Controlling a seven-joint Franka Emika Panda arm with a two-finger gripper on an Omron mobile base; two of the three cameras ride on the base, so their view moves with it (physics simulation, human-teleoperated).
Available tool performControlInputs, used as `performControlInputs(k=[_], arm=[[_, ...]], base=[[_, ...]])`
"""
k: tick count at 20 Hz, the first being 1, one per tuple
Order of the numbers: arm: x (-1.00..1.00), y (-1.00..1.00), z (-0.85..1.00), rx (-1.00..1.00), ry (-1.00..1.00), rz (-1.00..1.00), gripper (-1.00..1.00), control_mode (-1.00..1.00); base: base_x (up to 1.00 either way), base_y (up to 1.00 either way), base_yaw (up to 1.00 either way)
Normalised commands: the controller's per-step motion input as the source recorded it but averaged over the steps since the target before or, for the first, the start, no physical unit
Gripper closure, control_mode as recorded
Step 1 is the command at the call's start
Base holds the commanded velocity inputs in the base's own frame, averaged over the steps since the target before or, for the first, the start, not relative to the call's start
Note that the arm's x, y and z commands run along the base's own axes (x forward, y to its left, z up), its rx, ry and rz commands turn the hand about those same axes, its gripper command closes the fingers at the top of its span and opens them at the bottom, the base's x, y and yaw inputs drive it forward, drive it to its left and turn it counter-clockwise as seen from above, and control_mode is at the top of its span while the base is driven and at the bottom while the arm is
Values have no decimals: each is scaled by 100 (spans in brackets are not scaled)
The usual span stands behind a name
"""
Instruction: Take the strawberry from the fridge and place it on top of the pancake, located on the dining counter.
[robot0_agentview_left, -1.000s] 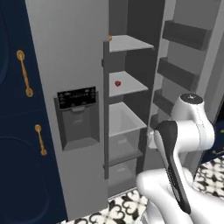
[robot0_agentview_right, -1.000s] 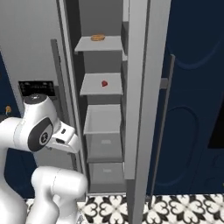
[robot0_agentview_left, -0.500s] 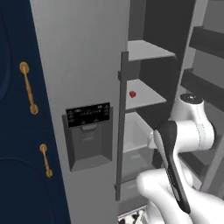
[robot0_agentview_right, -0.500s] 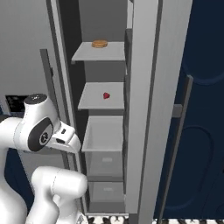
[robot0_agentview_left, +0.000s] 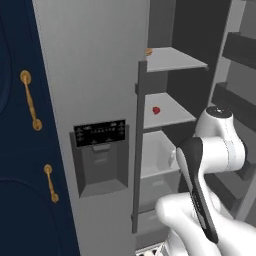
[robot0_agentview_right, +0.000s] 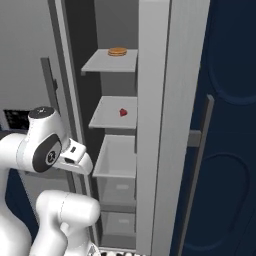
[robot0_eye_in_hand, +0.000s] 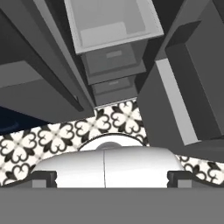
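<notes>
The grey fridge (robot0_agentview_left: 95, 75) stands with its right door swung open. On its middle shelf lies the tiny red strawberry (robot0_agentview_left: 156, 110) (robot0_agentview_right: 123, 112). My white hand (robot0_agentview_right: 75, 156) hangs folded low in front of the fridge, below and to the left of that shelf and well apart from the fruit. In the hand view my gripper (robot0_eye_in_hand: 111, 177) points down at the lower drawers and the patterned floor; its two dark fingertips (robot0_eye_in_hand: 43, 177) stand wide apart, open, with nothing between them. The pancake is in view; the dining counter is out of view.
A flat orange-brown food item (robot0_agentview_right: 118, 51) lies on the top shelf. A pale drawer (robot0_agentview_right: 117, 155) sits under the strawberry's shelf. The open door (robot0_agentview_right: 160, 125) with its bins flanks the right side. The left door carries a black dispenser panel (robot0_agentview_left: 100, 133) and a long dark handle (robot0_agentview_left: 137, 150). Navy cabinets (robot0_agentview_left: 20, 150) stand on the left.
The whole picture has shifted: the base has driven closer to the fridge, which now looms larger. My arm keeps the same folded pose and the gripper stays open.
</notes>
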Motion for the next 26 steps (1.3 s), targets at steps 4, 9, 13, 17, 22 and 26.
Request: performControlInputs(k=[4, 9, 13, 17, 22, 26], arm=[[0, 0, 0, 0, 0, 0, -100, 100], [0, 0, 0, 0, 0, 0, -100, 100], [0, 0, 0, 0, 0, 0, -100, 100], [0, 0, 0, 0, 0, 0, -100, 100], [0, 0, 0, 0, 0, 0, -100, 100], [0, 0, 0, 0, 0, 0, -100, 100]], base=[[20, -20, 3], [34, 0, 0], [38, -4, 0], [36, -5, 1], [35, -6, 3], [27, -14, 3]])
